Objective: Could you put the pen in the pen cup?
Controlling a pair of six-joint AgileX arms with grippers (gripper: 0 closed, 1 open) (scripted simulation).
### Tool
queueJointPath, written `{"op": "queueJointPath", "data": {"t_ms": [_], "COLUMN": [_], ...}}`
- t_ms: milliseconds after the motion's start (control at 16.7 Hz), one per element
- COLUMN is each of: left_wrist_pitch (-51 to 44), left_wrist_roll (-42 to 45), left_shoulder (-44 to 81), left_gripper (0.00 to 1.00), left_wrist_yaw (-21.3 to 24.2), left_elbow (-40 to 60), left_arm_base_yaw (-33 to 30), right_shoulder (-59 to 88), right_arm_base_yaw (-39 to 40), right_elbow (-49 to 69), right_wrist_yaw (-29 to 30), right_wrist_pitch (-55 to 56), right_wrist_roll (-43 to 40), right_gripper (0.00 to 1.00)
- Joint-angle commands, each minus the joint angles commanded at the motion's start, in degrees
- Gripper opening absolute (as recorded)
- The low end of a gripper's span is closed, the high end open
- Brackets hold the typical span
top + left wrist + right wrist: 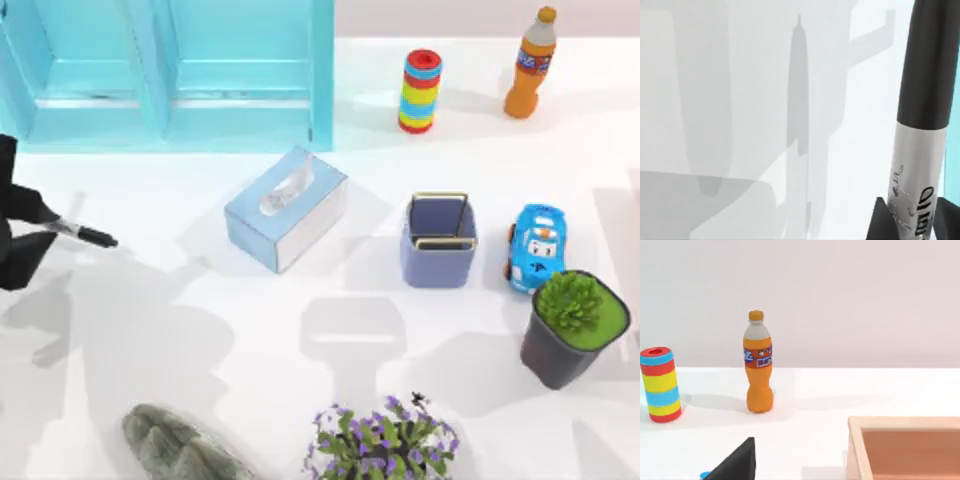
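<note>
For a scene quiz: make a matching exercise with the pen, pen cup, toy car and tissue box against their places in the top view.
1 pen
2 pen cup
3 toy car
4 tissue box

A between tissue box and toy car
B held in left gripper at table's left edge
C beside plant pot
D in front of blue cabinet

Pairs: 1-B, 2-A, 3-C, 4-D
</note>
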Motion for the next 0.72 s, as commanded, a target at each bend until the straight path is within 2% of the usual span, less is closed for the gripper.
{"op": "queueJointPath", "data": {"t_ms": [180,420,720], "left_wrist_pitch": [-13.5,-31.3,-41.7], "left_wrist_roll": [2.5,4.5,5.0], "left_shoulder": [-13.9,-32.5,-43.5], "left_gripper": [0.00,0.00,0.00], "left_wrist_yaw": [2.4,3.8,2.5], "left_elbow": [0.0,-0.6,-3.6], "left_arm_base_yaw": [0.5,4.3,10.4], "right_shoulder": [0.0,0.0,0.0], "right_arm_base_yaw": [0.0,0.0,0.0], "right_elbow": [0.0,0.0,0.0], "right_wrist_yaw": [0.0,0.0,0.0], "right_wrist_pitch": [0.0,0.0,0.0], "right_wrist_roll": [0.0,0.0,0.0], "right_gripper": [1.00,1.00,1.00]}}
